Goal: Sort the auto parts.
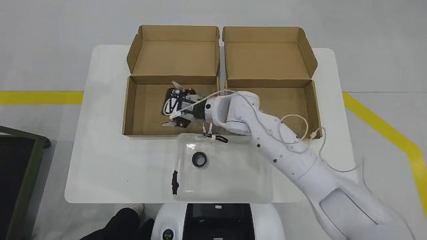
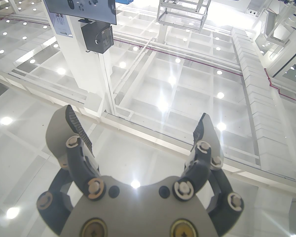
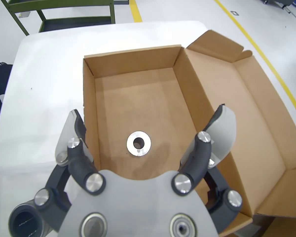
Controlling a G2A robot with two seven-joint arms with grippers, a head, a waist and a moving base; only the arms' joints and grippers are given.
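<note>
My right gripper (image 3: 148, 110) hangs with its fingers spread wide, grasping nothing. The steel ring (image 3: 138, 143) lies flat on the floor of the cardboard box (image 3: 138, 57), below and between them. It looks rigid, dense and slick, so I'd pinch across its outer rim. My left gripper (image 2: 137, 111) is likewise spread and empty.

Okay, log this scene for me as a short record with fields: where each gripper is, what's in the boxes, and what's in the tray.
right gripper: open, above the first cardboard box
silver ring: flat on that box's floor, below the gripper, not held
second cardboard box: beside the first, lid open
clear tray: at the table's near edge, holds a black ring
left gripper: open, holding nothing, pointed at the ceiling
table: white
</note>
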